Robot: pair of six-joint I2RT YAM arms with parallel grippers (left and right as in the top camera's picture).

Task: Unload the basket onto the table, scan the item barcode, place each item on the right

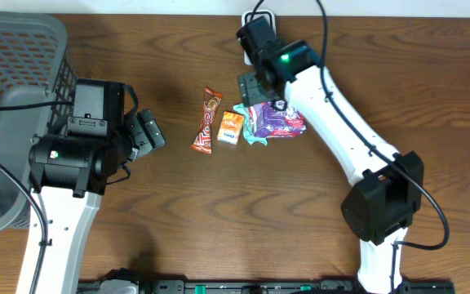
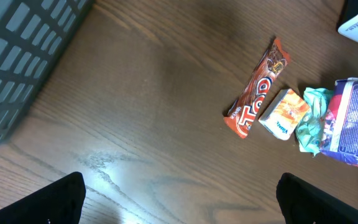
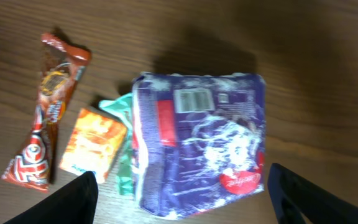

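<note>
Purple crinkled plastic packet lies flat on the brown wooden bench, directly beneath the right gripper and between its two black fingers. These fingers stand wide apart and clamp nothing. The packet fills most of the gap from finger to finger. Its outline is close to square, so no long axis appears to dictate the approach. The printed barcode faces up, near the packet edge farthest ahead of the fingertips.

On the side toward the left arm, a crumpled teal wrapper touches the packet edge. Beyond it lie a small orange carton and an orange-brown candy bar.

The left gripper also has its fingers apart and empty. It is well apart from the packet, with the candy bar between.

The right arm is clearly nearer, so the grasp probably falls to it. A straight descent risks catching the teal wrapper too.
</note>
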